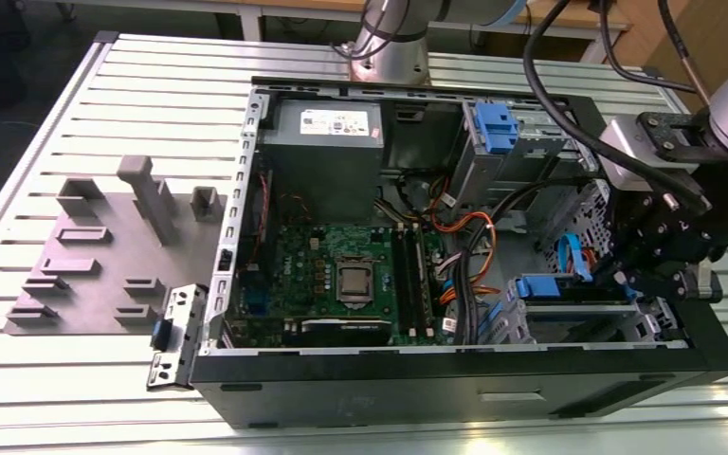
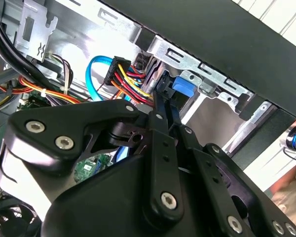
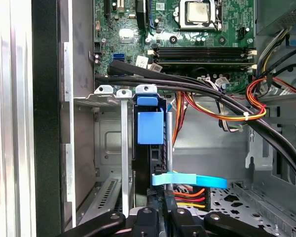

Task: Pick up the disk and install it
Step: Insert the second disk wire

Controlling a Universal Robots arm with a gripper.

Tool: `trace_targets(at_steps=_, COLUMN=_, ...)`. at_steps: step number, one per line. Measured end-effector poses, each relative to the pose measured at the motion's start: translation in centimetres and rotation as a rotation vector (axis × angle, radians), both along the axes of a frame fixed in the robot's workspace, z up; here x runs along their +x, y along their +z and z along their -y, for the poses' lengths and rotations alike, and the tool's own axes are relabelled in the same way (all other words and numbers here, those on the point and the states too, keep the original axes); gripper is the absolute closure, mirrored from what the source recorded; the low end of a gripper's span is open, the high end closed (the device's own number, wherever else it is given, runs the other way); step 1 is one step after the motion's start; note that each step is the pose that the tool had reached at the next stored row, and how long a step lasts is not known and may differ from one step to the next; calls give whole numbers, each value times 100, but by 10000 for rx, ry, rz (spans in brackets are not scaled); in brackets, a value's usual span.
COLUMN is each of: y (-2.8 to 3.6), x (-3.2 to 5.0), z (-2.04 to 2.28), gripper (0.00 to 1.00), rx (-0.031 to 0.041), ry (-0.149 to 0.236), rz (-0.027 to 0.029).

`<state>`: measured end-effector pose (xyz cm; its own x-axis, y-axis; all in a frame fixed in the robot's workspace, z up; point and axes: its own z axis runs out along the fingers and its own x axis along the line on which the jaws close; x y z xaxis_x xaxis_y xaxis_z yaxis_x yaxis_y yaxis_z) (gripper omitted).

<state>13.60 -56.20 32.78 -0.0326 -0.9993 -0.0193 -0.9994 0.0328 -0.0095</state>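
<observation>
1. One big open PC case (image 1: 465, 379) lies on its side on the slatted counter (image 1: 35, 237), so the arm can come down from above into the drive cage instead of reaching in sideways.
2. Next biggest, the green motherboard (image 1: 338, 275) sits flat on the case floor, with the grey power supply (image 1: 323, 128) at the far wall, both well apart from where the work happens.
3. The grey fixture plate (image 1: 86, 256) with its upright pegs sits on the counter at the exterior view's left, beside the case.
4. The drive cage (image 3: 108, 94) stands by the case wall, slots facing up.
5. The disk (image 3: 150, 126) stands on edge in a cage slot, its blue carrier tab uppermost. I'd say it's mostly seated, can't tell if it's fully home.
6. The gripper (image 3: 158, 217) hangs right over the disk, fingers drawn narrow around its edge; looks pinched on it, guiding it along the slot.
7. Cable bundles (image 3: 212, 94) run just beside the cage, so a straight vertical hold keeps clear of them.
8. A light-blue data cable (image 3: 187, 180) crosses just beside the gripper.
</observation>
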Motion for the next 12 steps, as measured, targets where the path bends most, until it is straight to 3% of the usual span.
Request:
trace_targets(at_steps=5, y=-4, x=0, z=0, gripper=84, rx=7, ry=0, rz=0)
trace_targets(at_steps=7, y=-9, x=0, z=0, gripper=77, rx=16, ry=0, rz=-1)
trace_targets(at_steps=9, y=-6, x=0, z=0, gripper=77, rx=10, ry=0, rz=0)
trace_targets(at_steps=10, y=-4, x=0, z=0, gripper=70, rx=6, ry=0, rz=0)
trace_targets(at_steps=12, y=-4, x=0, z=0, gripper=70, rx=6, ry=0, rz=0)
